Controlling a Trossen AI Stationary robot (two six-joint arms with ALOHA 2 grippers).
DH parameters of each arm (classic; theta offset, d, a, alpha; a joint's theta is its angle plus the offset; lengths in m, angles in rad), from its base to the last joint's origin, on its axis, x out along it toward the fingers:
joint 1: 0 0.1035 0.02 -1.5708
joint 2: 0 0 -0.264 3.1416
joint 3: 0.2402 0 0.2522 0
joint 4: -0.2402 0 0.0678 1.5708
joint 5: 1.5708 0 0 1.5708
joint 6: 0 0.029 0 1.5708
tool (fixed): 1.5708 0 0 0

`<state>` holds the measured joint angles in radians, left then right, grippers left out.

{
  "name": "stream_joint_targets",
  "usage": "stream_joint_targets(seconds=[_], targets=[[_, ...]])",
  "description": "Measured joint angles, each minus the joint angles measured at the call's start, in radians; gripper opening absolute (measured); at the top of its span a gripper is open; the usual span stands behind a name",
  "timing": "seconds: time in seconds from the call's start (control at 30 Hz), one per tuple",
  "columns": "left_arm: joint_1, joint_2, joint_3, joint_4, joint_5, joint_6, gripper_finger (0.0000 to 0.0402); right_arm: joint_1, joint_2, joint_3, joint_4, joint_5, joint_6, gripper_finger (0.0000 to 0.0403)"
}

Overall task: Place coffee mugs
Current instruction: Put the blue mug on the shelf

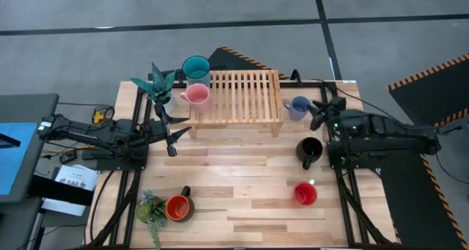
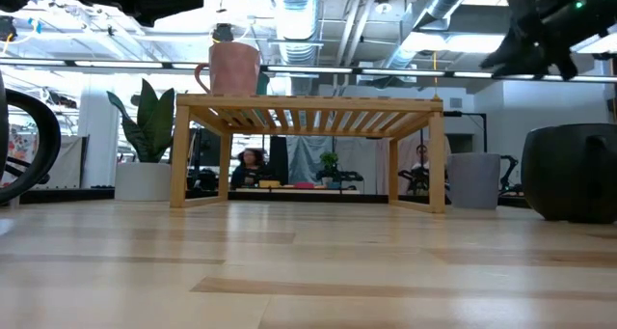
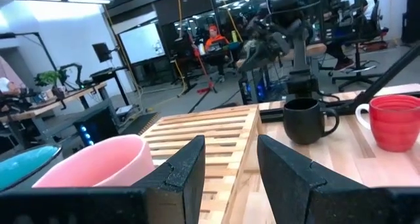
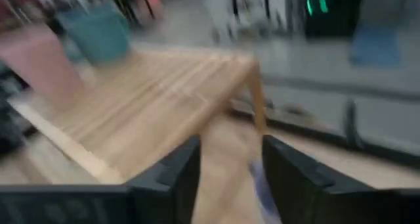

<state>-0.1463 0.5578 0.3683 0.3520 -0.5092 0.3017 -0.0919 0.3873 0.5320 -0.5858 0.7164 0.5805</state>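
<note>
The teal mug [image 1: 196, 68] and the pink mug [image 1: 196, 94] stand upright on the left end of the wooden slatted rack [image 1: 242, 96]. Upright on the table are the grey-blue mug [image 1: 297, 108], just right of the rack, the black mug [image 1: 309, 151], the red mug [image 1: 305, 194] and the orange mug [image 1: 178, 207]. My left gripper [image 1: 179, 138] is open and hovers by the rack's near left corner; its wrist view shows the pink mug [image 3: 98, 161] just ahead. My right gripper [image 1: 316, 112] is open and raised [image 2: 540, 30] above the grey-blue mug [image 2: 474, 179].
One potted plant [image 1: 157, 85] stands at the rack's far left, close to my left arm. Another plant [image 1: 150, 210] sits beside the orange mug at the near left. Bare wood lies in the middle of the table [image 1: 242, 169]. A person sits in the room behind the table.
</note>
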Motion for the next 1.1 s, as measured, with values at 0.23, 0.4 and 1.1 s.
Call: stream_joint_targets(seconds=[0.23,0.4,1.1], targets=[[0.0,-0.004,0.0,0.003,0.005,0.001,0.0126,-0.153,0.163,0.036,-0.185,-0.277,0.077,0.0243],[0.0,-0.004,0.0,0.005,0.005,0.001,0.0126,-0.29,0.297,0.035,-0.157,-0.459,-0.044,0.0239],[0.0,-0.004,0.0,-0.004,0.006,-0.016,0.0126,-0.463,0.699,0.239,-0.263,-0.615,-0.548,0.0234]])
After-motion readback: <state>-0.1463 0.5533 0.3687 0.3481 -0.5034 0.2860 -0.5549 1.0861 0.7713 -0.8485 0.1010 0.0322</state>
